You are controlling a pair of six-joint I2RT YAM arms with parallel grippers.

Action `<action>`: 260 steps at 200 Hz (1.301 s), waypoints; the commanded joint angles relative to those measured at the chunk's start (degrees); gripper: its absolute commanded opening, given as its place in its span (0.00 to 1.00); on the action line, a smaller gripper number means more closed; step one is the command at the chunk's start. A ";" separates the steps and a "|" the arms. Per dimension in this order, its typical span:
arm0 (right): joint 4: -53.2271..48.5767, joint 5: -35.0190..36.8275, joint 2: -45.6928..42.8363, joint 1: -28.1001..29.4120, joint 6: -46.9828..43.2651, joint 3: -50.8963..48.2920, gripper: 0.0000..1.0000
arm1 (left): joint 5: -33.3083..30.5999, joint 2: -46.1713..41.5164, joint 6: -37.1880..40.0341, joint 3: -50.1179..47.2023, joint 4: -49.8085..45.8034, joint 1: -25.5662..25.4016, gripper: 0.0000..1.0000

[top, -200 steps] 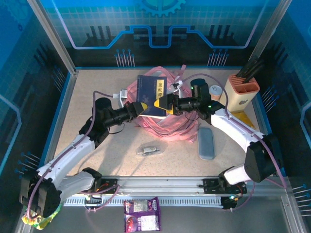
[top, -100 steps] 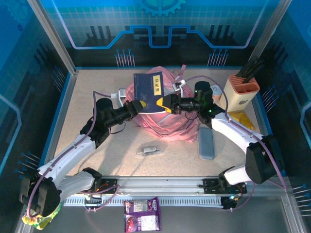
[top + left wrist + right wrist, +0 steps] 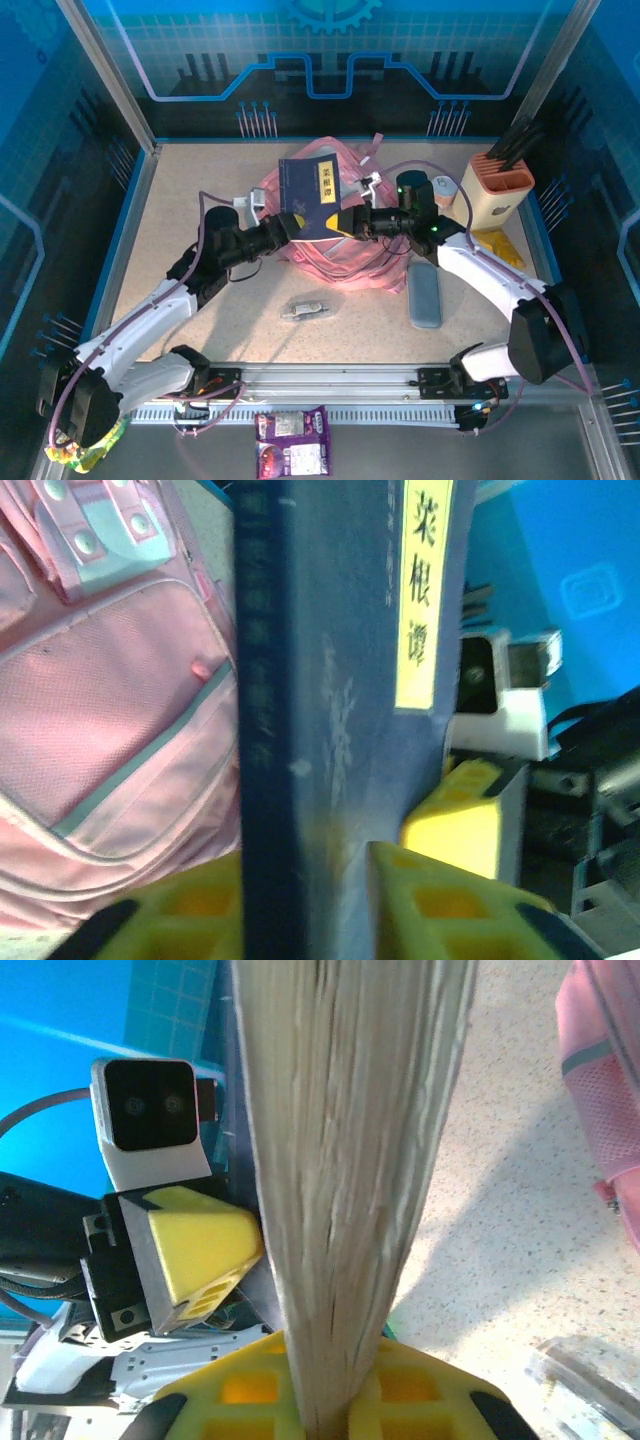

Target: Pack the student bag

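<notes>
Speckled table (image 3: 200,190), book (image 3: 312,195) over student bag (image 3: 340,262)

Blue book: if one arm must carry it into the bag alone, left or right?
Probably right: the left gripper is opening around the blue book's spine, the right gripper clamps it at the loose page edge. Both are above the student bag.

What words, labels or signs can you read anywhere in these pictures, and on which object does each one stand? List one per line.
"菜根谭", running down the yellow label on the cover of the dark blue book.
Spine of the same book: faint dark characters, too blurred to read.
Purple packet in front of the table: print too small to read.
</notes>
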 commanded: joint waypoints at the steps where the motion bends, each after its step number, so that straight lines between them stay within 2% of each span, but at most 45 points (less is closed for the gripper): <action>1: -7.59 4.32 -4.14 -1.60 -6.51 2.74 0.00 | -2.19 -0.49 7.04 3.08 -4.76 -0.70 0.44; 10: -12.51 6.63 -5.35 -2.43 -9.54 3.33 0.00 | -4.14 -0.34 9.42 3.76 -8.06 -0.70 0.51; 29: -22.30 12.92 -8.36 -4.02 -14.89 3.72 0.00 | -7.30 0.96 14.99 5.48 -14.12 -1.12 0.55; 44: -26.94 15.87 -11.19 -5.71 -17.56 2.68 0.00 | -10.05 3.02 18.96 7.08 -17.30 -2.19 0.63; 99: -40.35 21.25 -20.77 -14.37 -23.32 -2.34 0.00 | -22.08 18.47 33.06 17.18 -23.11 -10.81 0.71; 113: -42.93 22.02 -22.12 -16.81 -24.60 -3.49 0.00 | -23.05 22.60 35.97 19.30 -21.94 -12.67 0.71; 144: -45.35 21.68 -24.00 -22.82 -25.55 -5.34 0.00 | -28.17 31.73 46.24 24.58 -19.64 -17.74 0.74; 181: -45.72 21.39 -23.37 -27.80 -25.56 -7.66 0.00 | -30.73 42.98 52.99 34.18 -23.03 -19.14 0.74; 206: -44.81 20.57 -22.37 -29.64 -25.41 -8.13 0.00 | -32.89 48.18 58.12 38.16 -23.06 -20.87 0.75; 260: -43.63 18.89 -21.41 -30.64 -25.12 -8.72 0.00 | -37.65 57.67 62.16 45.38 -24.40 -22.65 0.75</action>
